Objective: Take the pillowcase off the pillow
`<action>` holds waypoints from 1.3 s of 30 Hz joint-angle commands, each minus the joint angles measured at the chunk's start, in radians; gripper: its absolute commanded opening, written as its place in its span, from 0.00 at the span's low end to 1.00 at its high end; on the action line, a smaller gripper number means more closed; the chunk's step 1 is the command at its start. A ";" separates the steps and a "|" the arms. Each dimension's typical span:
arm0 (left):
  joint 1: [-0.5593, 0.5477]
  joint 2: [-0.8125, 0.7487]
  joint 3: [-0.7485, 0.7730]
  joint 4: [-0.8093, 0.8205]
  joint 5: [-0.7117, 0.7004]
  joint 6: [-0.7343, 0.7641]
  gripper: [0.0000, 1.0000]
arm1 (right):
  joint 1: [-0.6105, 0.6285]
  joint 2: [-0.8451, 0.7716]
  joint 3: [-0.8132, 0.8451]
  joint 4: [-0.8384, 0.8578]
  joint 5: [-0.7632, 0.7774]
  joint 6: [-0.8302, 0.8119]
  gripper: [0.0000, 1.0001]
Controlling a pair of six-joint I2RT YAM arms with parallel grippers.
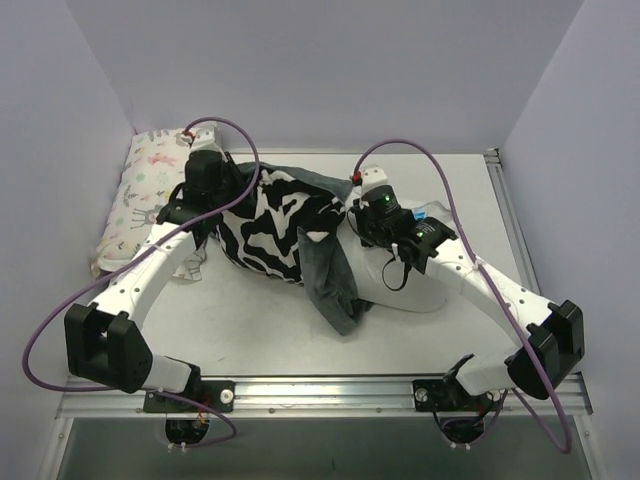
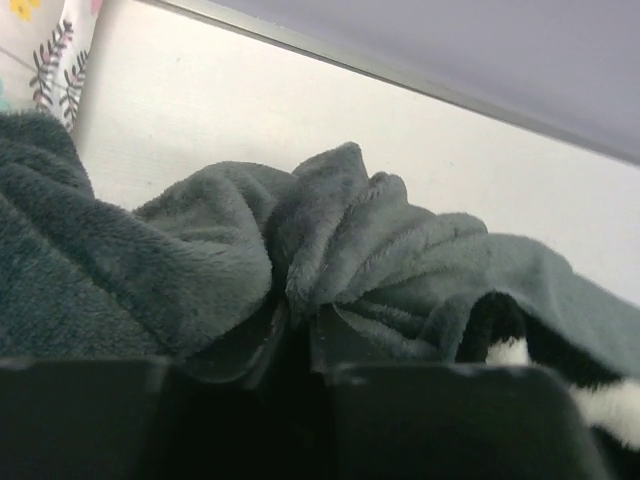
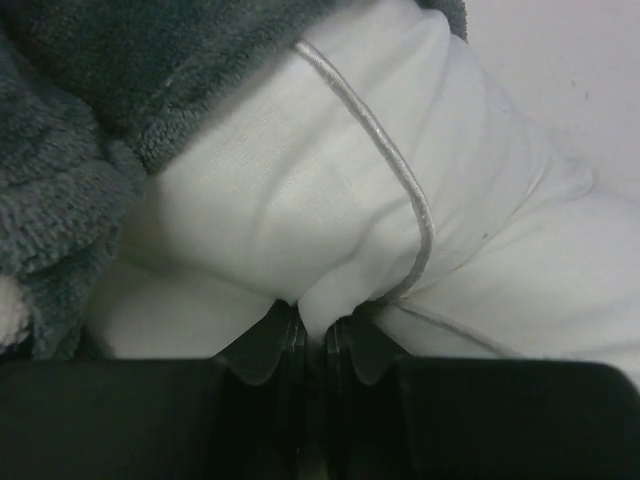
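The soft pillowcase [image 1: 268, 228], zebra-striped black and white with plush grey-teal lining, lies mid-desk [image 1: 250, 335]. Its long axis runs left to right and its mouth faces right. Most of the plain white stuffed pillow [image 1: 390, 290] sits outside it; the pillow's smooth, cord-piped end bulges out of the mouth. The left jaws are closed on a bunched fold of grey plush at the case's left end. The right jaws clamp the pillow's white cloth beside the piping. A pastel animal-print pillow [image 1: 150, 180] rests at the far left.

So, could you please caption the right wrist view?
Right gripper pinching plain white stuffed pillow beside plush grey-teal pillowcase.
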 commanded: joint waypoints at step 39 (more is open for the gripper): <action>0.173 -0.107 -0.130 -0.118 -0.283 -0.043 0.00 | -0.285 -0.008 0.206 -0.306 0.024 0.141 0.00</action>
